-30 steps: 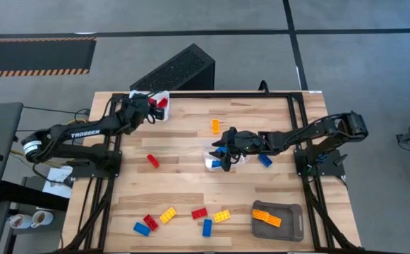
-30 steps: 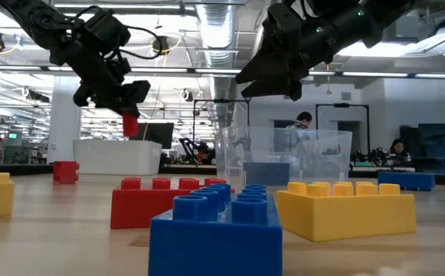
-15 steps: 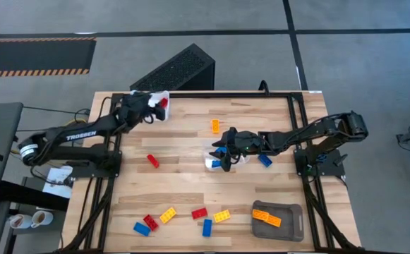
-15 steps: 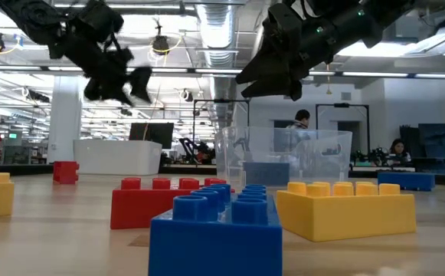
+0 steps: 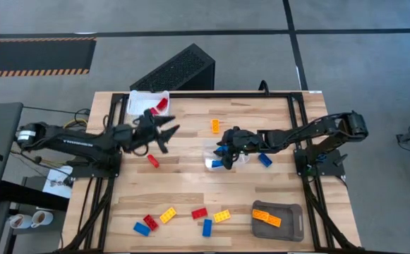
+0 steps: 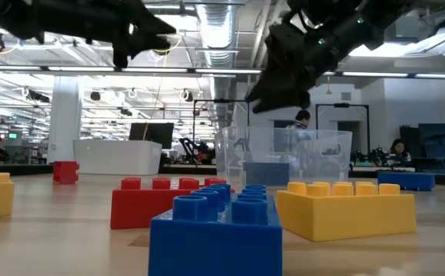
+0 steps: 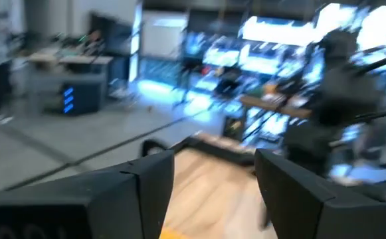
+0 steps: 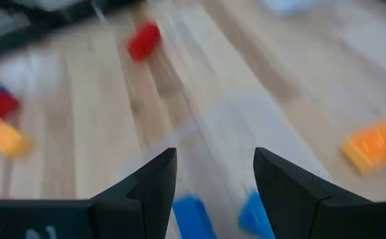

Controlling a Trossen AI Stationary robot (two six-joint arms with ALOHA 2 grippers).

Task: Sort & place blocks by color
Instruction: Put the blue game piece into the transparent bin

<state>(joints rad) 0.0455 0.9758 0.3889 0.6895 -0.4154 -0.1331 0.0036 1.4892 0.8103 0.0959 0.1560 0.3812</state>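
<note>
Left gripper point(image 5: 168, 135) hangs above the wooden surface point(image 5: 190, 187), between the white tray point(image 5: 147, 102) at the far left corner and a lone red block point(image 5: 152, 161) on the boards. Its fingers point(image 7: 146, 182) stand spread with nothing between them. Two red blocks lie inside the white tray.

Right gripper point(image 5: 222, 152) is poised over the clear container point(image 5: 216, 161) near the middle of the surface. Its fingers point(image 8: 154, 179) are parted and empty. Blue blocks point(image 5: 216, 164) sit in the clear container directly beneath it; another blue block point(image 5: 264, 160) lies just beside the container under the right arm.

An orange block point(image 5: 215, 126) lies alone toward the far edge. The grey tray point(image 5: 278, 217) at the near right holds two orange blocks point(image 5: 266, 218).

Along the near edge lies a loose row: blue block point(image 5: 142, 228), red block point(image 5: 150, 221), yellow block point(image 5: 167, 215), red block point(image 5: 200, 213), blue block point(image 5: 207, 227), yellow block point(image 5: 221, 216).
</note>
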